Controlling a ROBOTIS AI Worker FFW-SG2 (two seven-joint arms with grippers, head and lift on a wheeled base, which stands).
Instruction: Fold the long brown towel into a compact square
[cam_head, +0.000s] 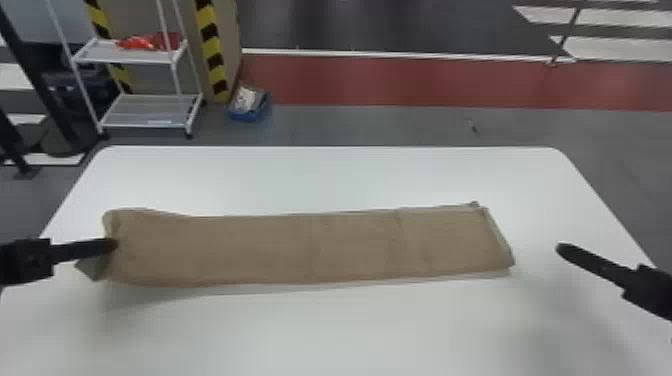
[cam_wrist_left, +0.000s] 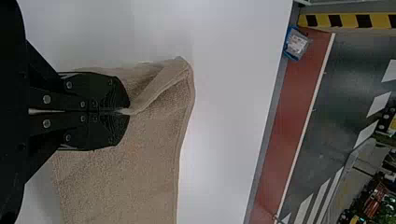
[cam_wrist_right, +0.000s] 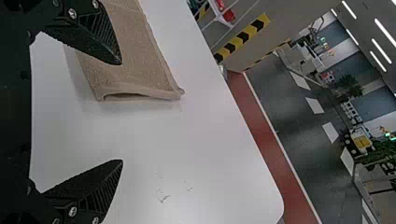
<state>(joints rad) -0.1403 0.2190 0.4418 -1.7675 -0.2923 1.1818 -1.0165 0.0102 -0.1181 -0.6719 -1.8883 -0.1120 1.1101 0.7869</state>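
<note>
Towel (cam_head: 280, 250) on tbl (cam_head: 320, 330), rack (cam_head: 150, 111) behind

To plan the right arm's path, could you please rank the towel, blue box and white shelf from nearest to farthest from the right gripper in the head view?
1. Towel, just left of the right gripper
2. Blue box, beyond it, to the left
3. White shelf, farthest left

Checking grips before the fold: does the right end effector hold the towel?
No, the right end effector is open, to the right of the towel.
</note>
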